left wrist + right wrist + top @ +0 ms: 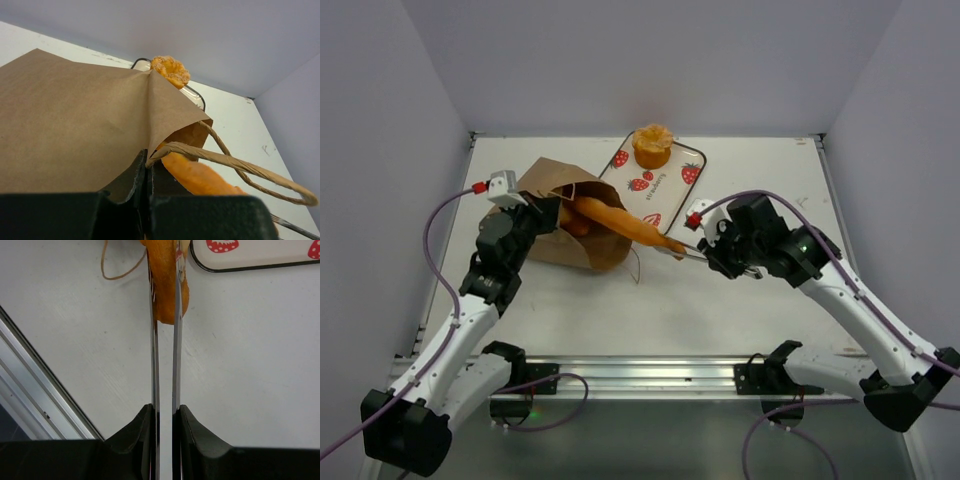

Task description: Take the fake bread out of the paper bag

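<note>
The brown paper bag (560, 245) lies on its side left of centre, mouth facing right. My left gripper (535, 210) is shut on the bag's upper rim (150, 145), where a cord handle (240, 167) attaches. A long orange baguette of fake bread (625, 225) sticks out of the mouth toward the right. My right gripper (678, 248) holds long thin metal tongs, and they clasp the baguette's outer end (167, 295). More orange bread (577, 226) shows inside the bag. A round ruffled bun (652, 145) sits on the far end of the tray.
A white strawberry-print tray (668, 190) lies behind the baguette, its near corner (260, 257) beside the tongs. A loose cord handle (636, 266) curls on the table by the bag's mouth. Grey walls close in the table on three sides.
</note>
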### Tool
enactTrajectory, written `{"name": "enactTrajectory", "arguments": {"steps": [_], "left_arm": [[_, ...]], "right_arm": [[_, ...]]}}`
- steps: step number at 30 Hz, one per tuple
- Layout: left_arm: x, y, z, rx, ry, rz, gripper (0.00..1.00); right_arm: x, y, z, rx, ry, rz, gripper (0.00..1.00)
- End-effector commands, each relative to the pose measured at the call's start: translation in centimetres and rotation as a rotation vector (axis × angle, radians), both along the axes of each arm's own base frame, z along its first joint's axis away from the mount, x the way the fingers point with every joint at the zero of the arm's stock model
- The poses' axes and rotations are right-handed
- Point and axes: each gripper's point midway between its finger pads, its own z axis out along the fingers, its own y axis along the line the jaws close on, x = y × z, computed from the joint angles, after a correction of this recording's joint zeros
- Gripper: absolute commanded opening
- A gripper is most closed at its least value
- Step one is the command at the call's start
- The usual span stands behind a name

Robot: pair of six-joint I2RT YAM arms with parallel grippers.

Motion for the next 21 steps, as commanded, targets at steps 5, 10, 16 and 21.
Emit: {"name": "enactTrajectory", "arguments": {"steps": [5, 10, 16, 21], "left_arm": [[1.9, 2.6, 2.3, 0.116, -0.029, 0.095, 0.0], [3.2, 3.5, 2.9, 0.134, -0.021, 0.126, 0.0], [5.0, 4.9, 3.4, 0.149, -0.004, 0.157, 0.0], [6.1, 5.9, 3.2, 0.166, 0.021, 0.177, 0.0]], "right_arm": [[-3.4, -4.0, -0.6, -0.064, -0.061, 0.166, 0.0], [-4.2, -5.4, -0.2, -0.041, -0.12, 0.152, 0.0], [-5.4, -5.8, -0.3, -0.013, -0.13, 0.164, 0.0], [-5.4, -6.6, 0.1, -0.009, -0.164, 0.131, 0.0]]}}
